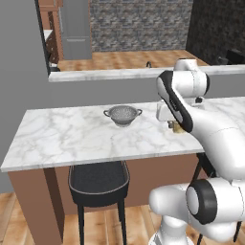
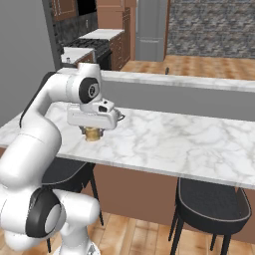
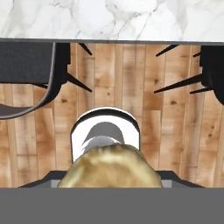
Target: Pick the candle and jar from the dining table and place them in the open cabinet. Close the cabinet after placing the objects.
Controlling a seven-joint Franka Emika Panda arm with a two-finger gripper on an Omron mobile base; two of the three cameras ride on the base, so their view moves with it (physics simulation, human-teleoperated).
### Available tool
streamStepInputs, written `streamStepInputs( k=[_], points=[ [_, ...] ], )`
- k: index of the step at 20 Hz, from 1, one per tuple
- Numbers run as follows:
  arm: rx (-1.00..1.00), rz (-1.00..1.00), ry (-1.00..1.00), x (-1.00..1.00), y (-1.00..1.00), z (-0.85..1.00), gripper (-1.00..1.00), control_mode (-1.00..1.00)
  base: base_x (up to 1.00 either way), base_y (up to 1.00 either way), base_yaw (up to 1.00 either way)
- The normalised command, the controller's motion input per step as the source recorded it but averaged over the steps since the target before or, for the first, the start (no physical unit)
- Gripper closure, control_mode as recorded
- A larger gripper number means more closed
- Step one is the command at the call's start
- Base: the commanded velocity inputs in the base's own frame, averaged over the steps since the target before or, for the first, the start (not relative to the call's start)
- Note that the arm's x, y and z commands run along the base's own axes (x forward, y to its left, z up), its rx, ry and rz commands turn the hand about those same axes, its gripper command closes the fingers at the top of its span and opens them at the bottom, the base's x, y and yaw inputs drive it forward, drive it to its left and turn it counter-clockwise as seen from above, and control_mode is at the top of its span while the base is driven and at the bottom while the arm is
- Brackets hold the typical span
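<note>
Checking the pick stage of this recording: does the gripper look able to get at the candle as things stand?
Yes. The gripper already holds the candle, lifted off the dining table, and the hand view shows the candle close in at the fingertips. Nothing stands between them; the colander sits apart.

Sitting on the dining table (image 1: 62,139): the colander (image 1: 123,115) toward its middle; the candle (image 2: 92,133) held up in the gripper (image 2: 93,130) near its front edge, right of the colander; two stools (image 1: 99,184) standing before the table.
</note>
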Motion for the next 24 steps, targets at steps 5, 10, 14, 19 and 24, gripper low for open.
streamStepInputs(
  k=[5,10,14,19,24],
  points=[
    [0.00,0.00,0.00,-0.33,0.00,0.06,1.00,-1.00,0.00,0.00,0.00],
    [0.00,0.00,-0.02,-0.33,0.00,0.04,1.00,-1.00,0.00,0.00,0.00],
    [0.00,0.00,-0.06,-0.30,0.00,0.03,1.00,-1.00,0.00,0.00,0.00],
    [0.00,0.00,-0.05,-0.24,-0.01,0.02,1.00,-1.00,0.00,0.00,0.00],
    [0.00,0.00,-0.04,-0.10,-0.01,0.00,1.00,1.00,-0.17,-0.02,0.00]
  ],
)
